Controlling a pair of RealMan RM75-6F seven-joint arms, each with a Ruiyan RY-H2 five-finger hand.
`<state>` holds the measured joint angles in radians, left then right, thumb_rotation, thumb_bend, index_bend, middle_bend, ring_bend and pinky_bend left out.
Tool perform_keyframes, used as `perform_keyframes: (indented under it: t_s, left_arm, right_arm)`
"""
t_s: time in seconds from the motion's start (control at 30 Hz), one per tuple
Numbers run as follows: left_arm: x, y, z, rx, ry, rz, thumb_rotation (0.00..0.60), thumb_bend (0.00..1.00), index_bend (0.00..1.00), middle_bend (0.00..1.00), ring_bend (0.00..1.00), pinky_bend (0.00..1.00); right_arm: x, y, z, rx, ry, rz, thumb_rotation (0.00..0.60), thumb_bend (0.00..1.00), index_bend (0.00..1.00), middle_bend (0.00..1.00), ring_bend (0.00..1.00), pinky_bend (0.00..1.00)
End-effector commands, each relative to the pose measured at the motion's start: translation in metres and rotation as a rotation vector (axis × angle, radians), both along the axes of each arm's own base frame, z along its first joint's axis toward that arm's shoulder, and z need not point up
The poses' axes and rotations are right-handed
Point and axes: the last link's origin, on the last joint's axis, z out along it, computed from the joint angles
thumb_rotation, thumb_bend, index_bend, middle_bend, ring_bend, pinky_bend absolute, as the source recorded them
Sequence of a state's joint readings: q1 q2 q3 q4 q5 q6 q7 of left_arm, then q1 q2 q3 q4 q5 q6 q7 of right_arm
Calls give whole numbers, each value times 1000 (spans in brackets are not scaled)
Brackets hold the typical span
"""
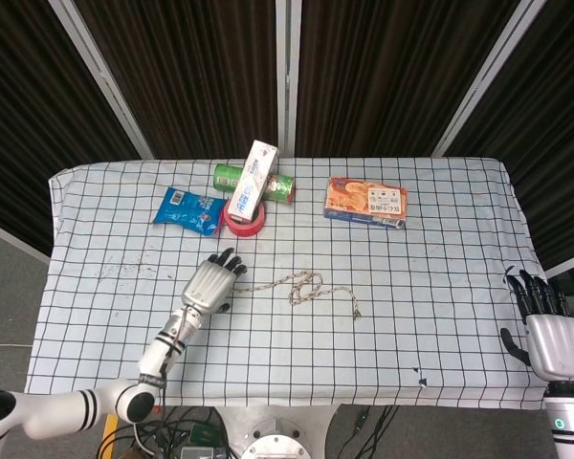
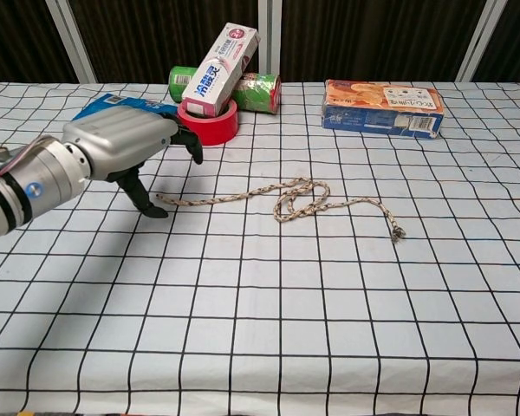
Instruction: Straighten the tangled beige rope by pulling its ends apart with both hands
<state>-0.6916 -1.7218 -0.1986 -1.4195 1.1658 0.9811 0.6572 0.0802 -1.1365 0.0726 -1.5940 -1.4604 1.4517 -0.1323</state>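
The beige rope [image 1: 306, 287] [image 2: 296, 198] lies on the checked cloth near the table's middle, looped and tangled at its centre. Its left end [image 2: 163, 198] stretches leftward and its knotted right end [image 2: 396, 231] points toward the front right. My left hand [image 1: 210, 281] [image 2: 126, 145] hovers over the rope's left end with fingers spread and the thumb hanging down beside it, holding nothing. My right hand [image 1: 552, 338] hovers at the table's right front corner, far from the rope, with fingers extended and nothing in it; the chest view does not show it.
At the back stand a red tape roll [image 2: 208, 122], a white and pink toothpaste box [image 2: 221, 68] leaning on it, a green can [image 2: 258, 92], a blue packet [image 1: 188, 209] and an orange biscuit box [image 2: 382, 106]. The checked cloth [image 2: 260, 329] covers the table.
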Motion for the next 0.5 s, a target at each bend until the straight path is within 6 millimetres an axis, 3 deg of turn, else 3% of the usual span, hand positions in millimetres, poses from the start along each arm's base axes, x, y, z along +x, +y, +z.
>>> perform_keyframes:
  t_s: [0.03, 0.5]
  left_arm:
    - [0, 4, -6, 4, 37, 5, 600, 136, 329, 221, 111, 326]
    - [-1, 16, -14, -47, 6, 98, 600, 195, 398, 253, 142, 398]
  right_arm:
    - [-1, 0, 0, 1, -3, -3, 600, 286, 0, 0, 0, 0]
    - [-1, -3, 1, 9, 2, -4, 600, 290, 0, 0, 0, 0]
